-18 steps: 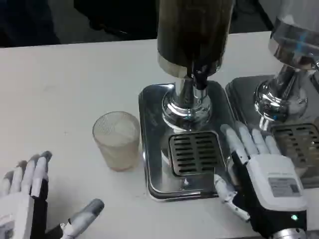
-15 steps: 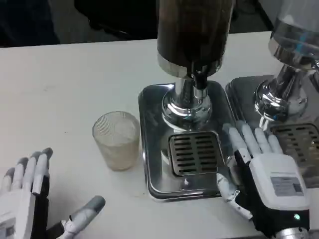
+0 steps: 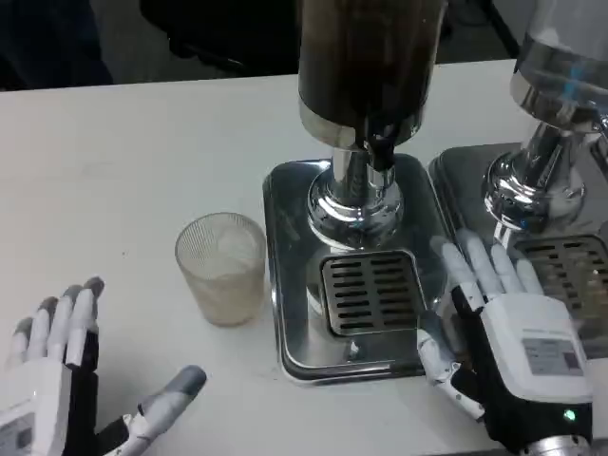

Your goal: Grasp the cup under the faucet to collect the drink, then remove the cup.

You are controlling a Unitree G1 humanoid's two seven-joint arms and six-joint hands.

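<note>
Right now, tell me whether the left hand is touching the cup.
Apart. The head view shows bare white table between the left hand at the lower left and the ribbed cup, which stands alone beside the dispenser tray.

1 head cam, looks down (close) at table [image 3: 142, 142].

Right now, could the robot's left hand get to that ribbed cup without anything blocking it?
Probably yes: the left hand is open, and only bare white table lies between it and the cup.
</note>
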